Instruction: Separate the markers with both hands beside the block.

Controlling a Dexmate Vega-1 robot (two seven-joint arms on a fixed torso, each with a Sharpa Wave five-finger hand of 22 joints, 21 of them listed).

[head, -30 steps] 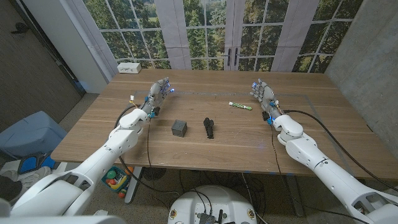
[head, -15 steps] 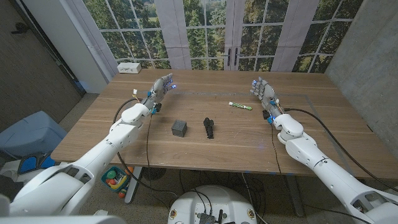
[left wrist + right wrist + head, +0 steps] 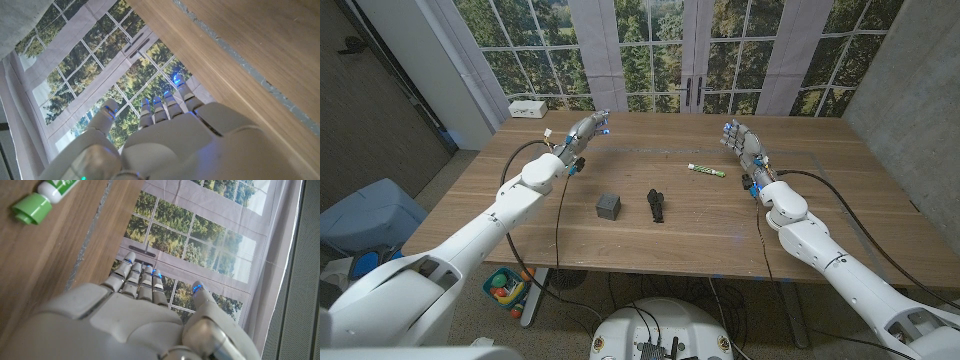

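Black markers lie bunched mid-table just beside the dark block; a clumsy pinch could drag both together or knock the block. Farther back, left hand and right hand hover with fingers released, holding nothing; the right hand's reach risks nudging the green-capped marker.

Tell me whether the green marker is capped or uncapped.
Capped. The green marker has its green cap seated on the end, and it lies flat on the table.

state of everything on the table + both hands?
left hand: open, raised, holding nothing
right hand: open, holding nothing
black markers: lying together, untouched
green-capped marker: capped, lying alone
block: resting left of black markers
white box: at far edge
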